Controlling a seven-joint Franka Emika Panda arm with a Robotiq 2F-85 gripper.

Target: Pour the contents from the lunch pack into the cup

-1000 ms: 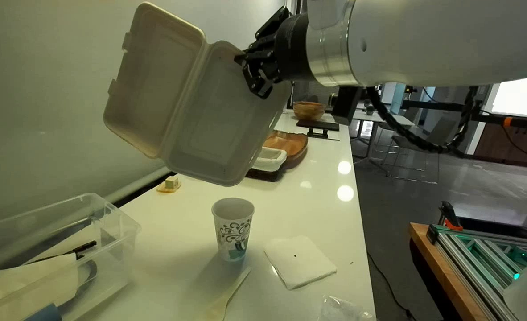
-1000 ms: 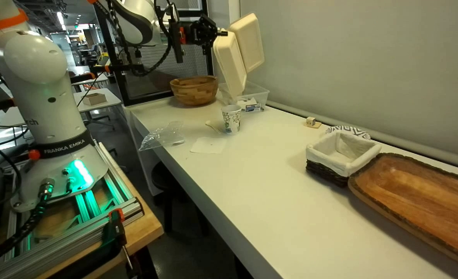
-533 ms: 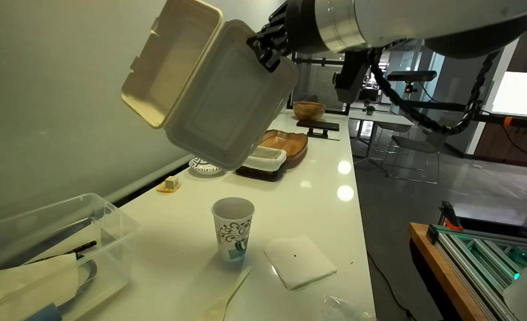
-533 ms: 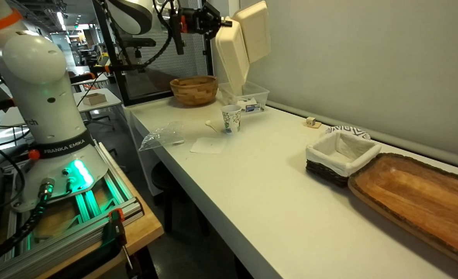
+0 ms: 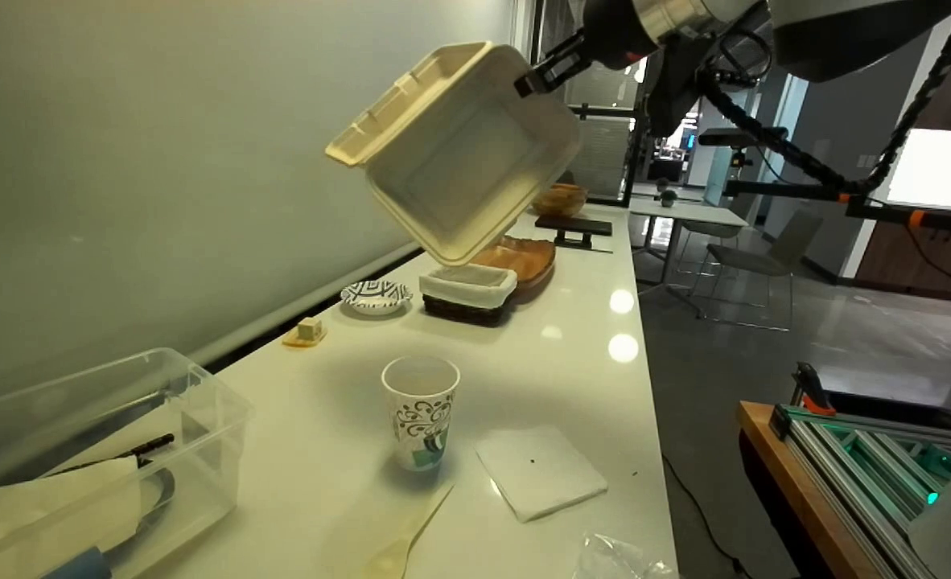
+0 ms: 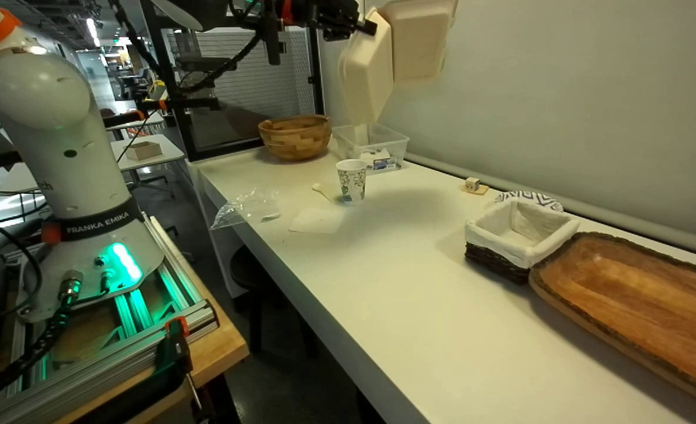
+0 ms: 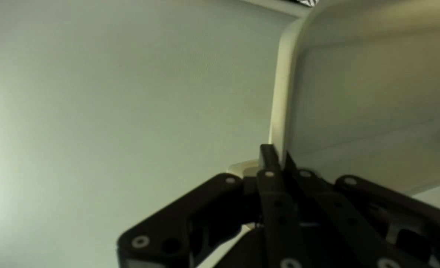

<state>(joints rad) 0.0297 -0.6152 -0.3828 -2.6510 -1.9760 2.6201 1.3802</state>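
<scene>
The beige lunch pack (image 5: 483,153) hangs open and tilted in the air, higher than the cup. Its two halves also show from outside in an exterior view (image 6: 368,73). My gripper (image 5: 528,82) is shut on the edge of one half; the wrist view shows the fingertips (image 7: 279,153) pinching the rim of the pack (image 7: 365,100). The visible inside of the held half looks bare. The white paper cup (image 5: 421,422) with printed swirls stands upright on the table, below the pack and apart from it; it also shows in an exterior view (image 6: 353,182). The cup's bottom inside is hidden.
A clear plastic bin (image 5: 210,386) stands beside the cup. A spoon (image 5: 407,535), a napkin (image 5: 540,474) and a clear wrapper (image 6: 248,206) lie near it. A lined basket (image 6: 501,256), a wooden tray (image 6: 630,282) and a patterned dish (image 5: 375,297) stand further along the wall.
My gripper has risen and carried the lunch pack up and away from above the cup. The pack has turned, and its held half now shows more of its inside. The cup has not moved.
</scene>
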